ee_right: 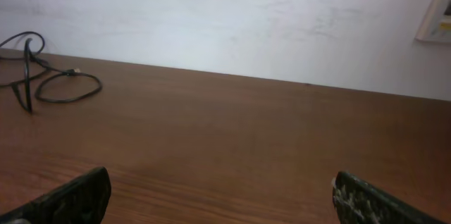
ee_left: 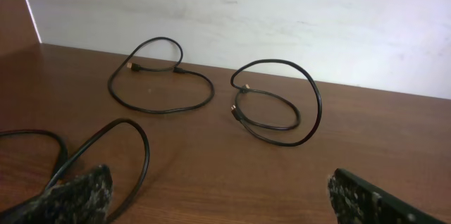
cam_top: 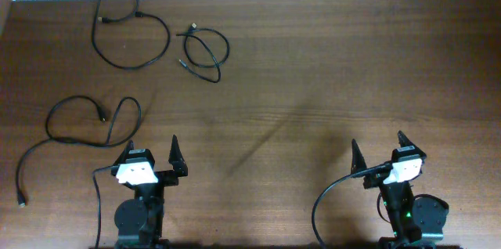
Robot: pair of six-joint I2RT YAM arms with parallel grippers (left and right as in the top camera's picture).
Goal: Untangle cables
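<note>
Three thin black cables lie apart on the brown table. One cable (cam_top: 129,37) forms a large loop at the far left; it also shows in the left wrist view (ee_left: 161,76). A smaller looped cable (cam_top: 205,52) lies to its right, seen in the left wrist view (ee_left: 278,104) and far left in the right wrist view (ee_right: 49,83). A long cable (cam_top: 78,128) curves along the left side, just ahead of my left gripper, and shows in the left wrist view (ee_left: 120,160). My left gripper (cam_top: 153,149) is open and empty. My right gripper (cam_top: 377,146) is open and empty at the front right.
A white wall (ee_left: 282,20) runs along the table's far edge. Thick black arm cables (cam_top: 329,194) hang by the arm bases at the front edge. Bare wood (cam_top: 352,61) spans the middle and right of the table.
</note>
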